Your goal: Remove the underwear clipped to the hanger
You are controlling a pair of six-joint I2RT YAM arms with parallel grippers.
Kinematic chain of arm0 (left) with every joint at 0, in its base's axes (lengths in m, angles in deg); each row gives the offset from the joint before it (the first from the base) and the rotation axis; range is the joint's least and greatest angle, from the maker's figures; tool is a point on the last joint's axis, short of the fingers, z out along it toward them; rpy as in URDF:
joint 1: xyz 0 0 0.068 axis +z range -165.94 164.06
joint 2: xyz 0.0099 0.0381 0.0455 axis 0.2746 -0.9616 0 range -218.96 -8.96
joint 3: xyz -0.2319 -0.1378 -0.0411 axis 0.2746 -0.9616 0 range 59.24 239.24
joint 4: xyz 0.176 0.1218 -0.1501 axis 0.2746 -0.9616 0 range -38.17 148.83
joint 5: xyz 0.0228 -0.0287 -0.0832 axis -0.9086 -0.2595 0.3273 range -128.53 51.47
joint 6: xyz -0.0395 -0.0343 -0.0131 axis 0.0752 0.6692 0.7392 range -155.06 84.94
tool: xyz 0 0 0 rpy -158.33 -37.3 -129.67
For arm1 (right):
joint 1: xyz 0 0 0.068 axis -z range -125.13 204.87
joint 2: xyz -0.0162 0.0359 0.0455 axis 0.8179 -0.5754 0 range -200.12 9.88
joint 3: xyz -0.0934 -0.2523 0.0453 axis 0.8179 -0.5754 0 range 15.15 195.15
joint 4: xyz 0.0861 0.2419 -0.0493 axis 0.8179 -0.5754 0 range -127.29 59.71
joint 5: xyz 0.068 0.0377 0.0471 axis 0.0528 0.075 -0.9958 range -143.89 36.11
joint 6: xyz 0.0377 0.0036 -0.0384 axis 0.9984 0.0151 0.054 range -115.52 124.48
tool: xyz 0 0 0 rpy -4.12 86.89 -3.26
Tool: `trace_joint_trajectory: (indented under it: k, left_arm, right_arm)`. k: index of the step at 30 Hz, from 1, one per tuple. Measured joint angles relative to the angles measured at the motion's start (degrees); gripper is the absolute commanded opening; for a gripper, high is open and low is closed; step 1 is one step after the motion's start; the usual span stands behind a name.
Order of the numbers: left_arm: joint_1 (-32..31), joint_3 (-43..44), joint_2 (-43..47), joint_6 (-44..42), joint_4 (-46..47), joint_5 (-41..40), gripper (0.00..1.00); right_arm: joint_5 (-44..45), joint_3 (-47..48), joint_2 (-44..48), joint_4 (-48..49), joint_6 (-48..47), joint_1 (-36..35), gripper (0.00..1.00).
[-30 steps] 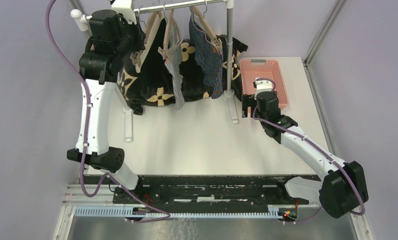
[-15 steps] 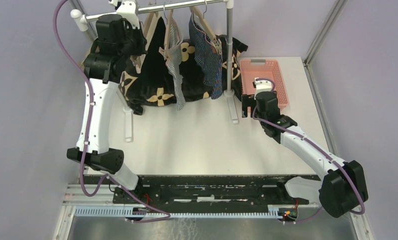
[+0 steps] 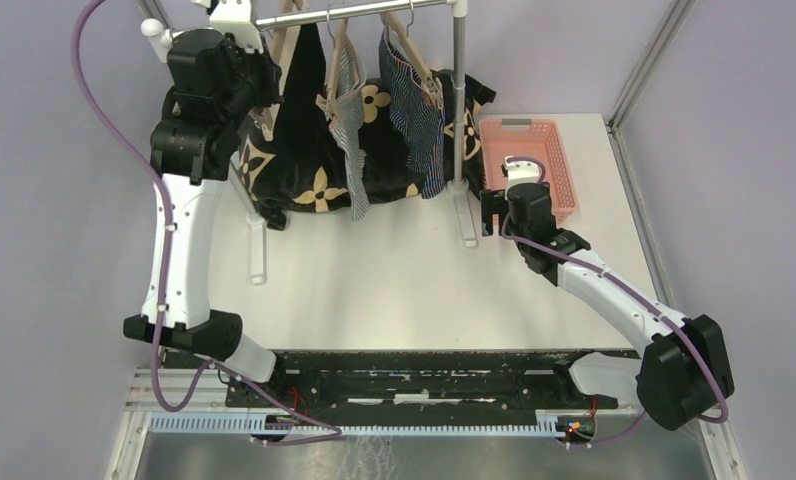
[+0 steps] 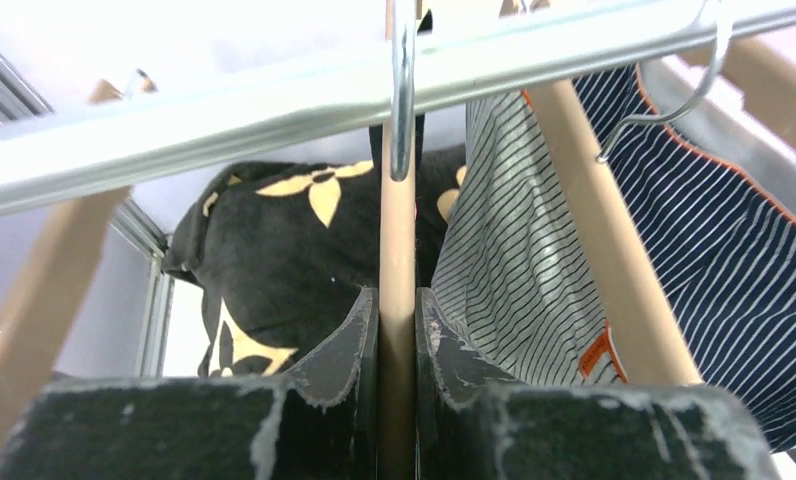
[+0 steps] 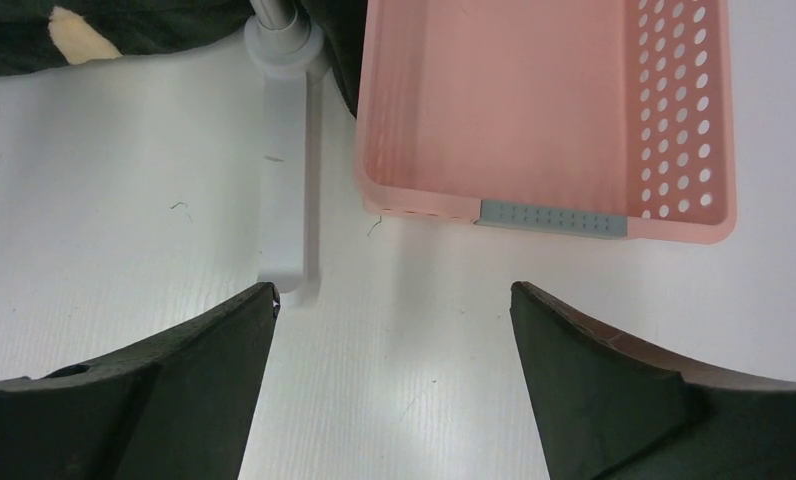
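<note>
Four wooden hangers hang on a metal rail (image 3: 364, 12). They carry the black underwear (image 3: 302, 95), the grey-white striped underwear (image 3: 350, 120) and the navy striped underwear (image 3: 416, 115). My left gripper (image 3: 266, 78) is high at the rail's left end. In the left wrist view it (image 4: 397, 312) is shut on the tan bar of the second hanger from the left, under that hanger's hook (image 4: 402, 90). The grey-striped underwear (image 4: 514, 260) and the navy underwear (image 4: 724, 250) hang to its right. My right gripper (image 3: 490, 210) is open and empty, low over the table (image 5: 394, 300).
A big black cloth with tan flowers (image 3: 314, 185) hangs behind the underwear and also shows in the left wrist view (image 4: 274, 250). A pink basket (image 3: 564, 170) stands at the right, just ahead of the right gripper (image 5: 544, 215). The rack's post and foot (image 5: 289, 150) stand left of it.
My left arm has edged slightly to the left at the rail, and the hanger with the black underwear has shifted with it. The right arm has barely moved.
</note>
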Motion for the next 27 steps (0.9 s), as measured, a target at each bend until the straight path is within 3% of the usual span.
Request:
trace_joint_trajectory:
  k: [9, 20, 27]
  left_arm:
    - [0.00, -4.37, 4.94, 0.00, 1.27, -1.18, 0.03]
    - [0.00, -27.15, 16.22, 0.37, 2.80, -1.60, 0.03]
    - [0.00, -48.22, 32.96, 3.82, 2.62, 2.08, 0.03]
  right_arm:
    - [0.22, 0.00, -0.02, 0.00, -0.15, -0.17, 0.95]
    - [0.15, 0.11, -0.07, -0.07, -0.22, -0.37, 0.95]
    - [-1.40, 1.77, -0.07, -0.07, -1.44, -0.37, 0.96]
